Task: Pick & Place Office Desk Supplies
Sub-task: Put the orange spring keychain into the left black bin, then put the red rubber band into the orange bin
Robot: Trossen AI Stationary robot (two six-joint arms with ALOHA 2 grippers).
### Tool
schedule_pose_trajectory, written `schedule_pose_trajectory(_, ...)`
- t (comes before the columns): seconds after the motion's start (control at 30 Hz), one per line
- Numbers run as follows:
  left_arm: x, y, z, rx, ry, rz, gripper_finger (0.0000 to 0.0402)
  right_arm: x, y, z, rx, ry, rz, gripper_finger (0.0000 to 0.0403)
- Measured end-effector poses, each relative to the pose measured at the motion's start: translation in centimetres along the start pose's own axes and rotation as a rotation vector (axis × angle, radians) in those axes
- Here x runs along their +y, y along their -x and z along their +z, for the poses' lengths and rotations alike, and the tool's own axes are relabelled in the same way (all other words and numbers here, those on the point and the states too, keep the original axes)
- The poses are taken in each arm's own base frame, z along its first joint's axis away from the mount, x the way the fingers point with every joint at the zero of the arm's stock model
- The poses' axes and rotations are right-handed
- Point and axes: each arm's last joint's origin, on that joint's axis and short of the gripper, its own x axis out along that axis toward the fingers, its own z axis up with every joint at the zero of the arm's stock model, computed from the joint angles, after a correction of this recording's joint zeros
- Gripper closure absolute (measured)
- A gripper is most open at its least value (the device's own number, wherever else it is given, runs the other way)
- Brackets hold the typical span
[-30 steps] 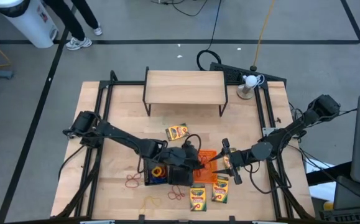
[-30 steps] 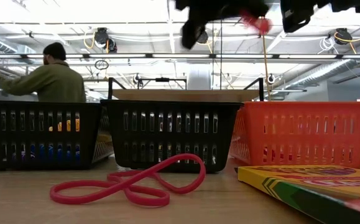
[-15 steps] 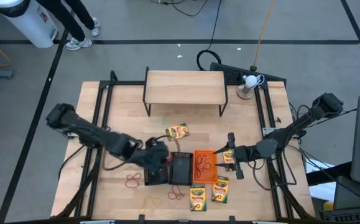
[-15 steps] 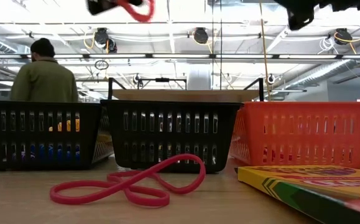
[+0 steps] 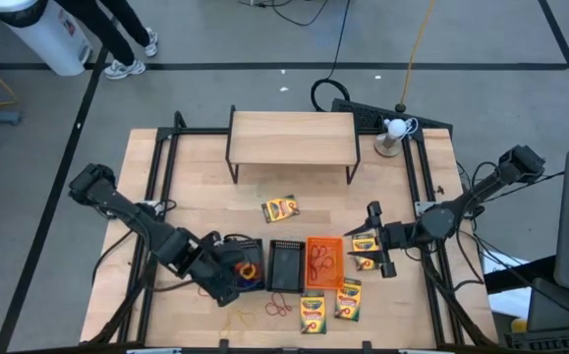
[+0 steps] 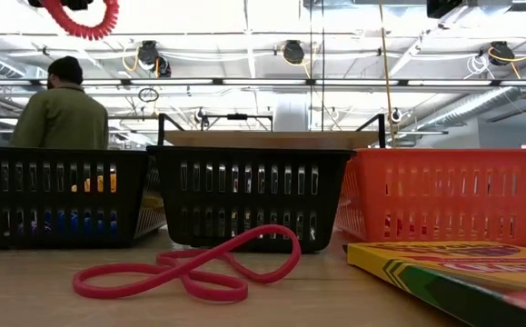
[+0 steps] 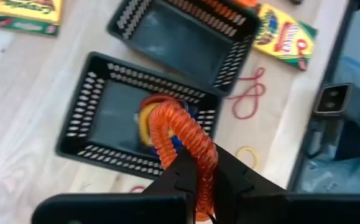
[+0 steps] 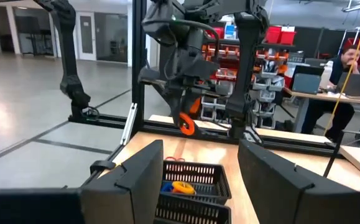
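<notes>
Wooden table [image 5: 196, 177] — left gripper [image 7: 203, 186] now over left black tray [image 7: 83, 134], clamped on red coil band [image 7: 183, 134], right gripper [image 5: 374, 241] apart, withdrawn.

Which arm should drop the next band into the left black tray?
Left: its tool already grips a coiled red-orange rubber band above the left black mesh tray; the right tool hangs empty, farther off.
</notes>
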Motion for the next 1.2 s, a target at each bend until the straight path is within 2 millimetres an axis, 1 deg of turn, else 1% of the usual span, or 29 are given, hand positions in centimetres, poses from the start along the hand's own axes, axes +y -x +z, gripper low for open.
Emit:
schedule_pose_trajectory(0.2, 0.4, -0.2, 0.7, 0.027, 0.021, -0.018, 0.0359, 0.0, 0.0, 0.0, -0.001, -0.002, 0.0, 0.0207)
schedule_pose_trajectory(0.37, 0.8, -0.3, 1.2, 0.045, 0.007, -0.027, 0.0328, 0.0, 0.0, 0.0, -0.002, 0.019, 0.0, 0.0207)
schedule_pose_trajectory(0.53, 1.1, -0.5, 1.6, 0.027, -0.039, -0.011, 0.0294, 0.0, 0.0, 0.0, 0.004, 0.024, 0.001, 0.0207)
schedule_pose_trajectory(0.73, 2.1, -0.6, 2.8, -0.144, -0.058, 0.145, 0.0258, 0.0, 0.0, 0.0, 0.006, 0.05, 0.001, 0.0207)
schedule_pose_trajectory(0.9, 3.3, -0.6, 4.1, -0.279, -0.111, 0.302, 0.0244, 0.0, 0.0, -0.2, 0.018, 0.054, 0.003, 0.0206)
schedule_pose_trajectory(1.07, 4.4, -0.7, 5.4, -0.311, -0.223, 0.392, 0.0243, 0.2, -0.3, -0.7, 0.047, 0.061, 0.006, 0.0206)
schedule_pose_trajectory(1.2, 5.0, -0.9, 6.5, -0.308, -0.234, 0.378, 0.0243, 0.3, -0.4, -1.4, 0.104, 0.088, 0.012, 0.0206)
